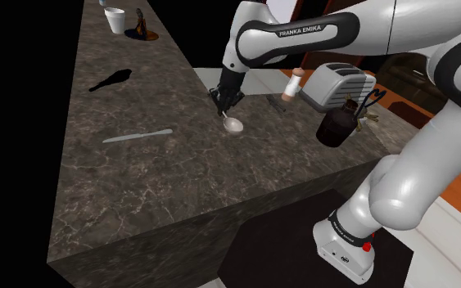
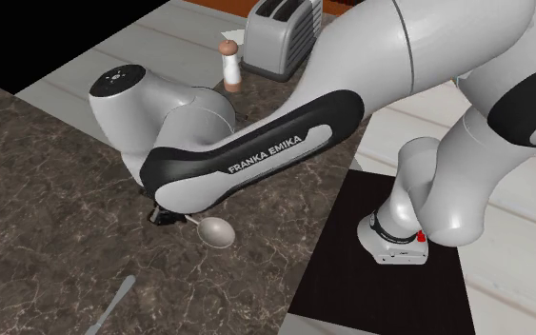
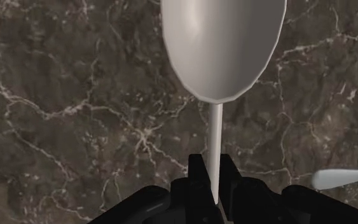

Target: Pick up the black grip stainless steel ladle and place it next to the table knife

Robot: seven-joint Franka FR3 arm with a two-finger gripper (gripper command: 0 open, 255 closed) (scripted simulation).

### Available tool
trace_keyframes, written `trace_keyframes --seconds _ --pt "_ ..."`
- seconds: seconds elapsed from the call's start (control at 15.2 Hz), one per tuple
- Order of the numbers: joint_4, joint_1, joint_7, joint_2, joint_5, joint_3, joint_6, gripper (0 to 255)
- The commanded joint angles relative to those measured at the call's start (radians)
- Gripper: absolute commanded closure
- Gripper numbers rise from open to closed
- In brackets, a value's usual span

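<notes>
A silvery ladle with a wide bowl [image 3: 222, 44] and a thin stem runs down between my fingers. My black gripper [image 3: 213, 183] is shut on that stem. In the shoulder view the gripper [image 1: 223, 101] points down at the dark marble counter [image 1: 138, 188], and the ladle bowl [image 1: 234, 125] hangs just below it, close to the surface. The second exterior view has the bowl [image 2: 218, 231] sticking out from under the arm. A pale table knife [image 1: 138, 136] lies flat on the counter toward the shoulder view's left of the ladle; its tip [image 3: 346, 178] appears beside the gripper.
A toaster [image 1: 339, 86], a shaker [image 1: 292, 86] and a dark bottle [image 1: 337, 124] stand near the arm. A black object [image 1: 110, 80] lies farther back, with a white cup [image 1: 115, 20] and a brown bottle [image 1: 141, 26] at the far end. The counter's front edge drops off below.
</notes>
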Motion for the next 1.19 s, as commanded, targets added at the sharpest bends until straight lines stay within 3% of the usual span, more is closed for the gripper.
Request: trace_keyframes --seconds 0.0,0.66,1.12 --pt "0.024 0.021 0.043 0.018 -0.003 0.019 -0.001 255" --pt "0.214 0.144 0.278 0.168 -0.046 0.113 -0.021 255" --pt "0.155 0.145 0.273 0.195 -0.047 0.112 0.065 255"
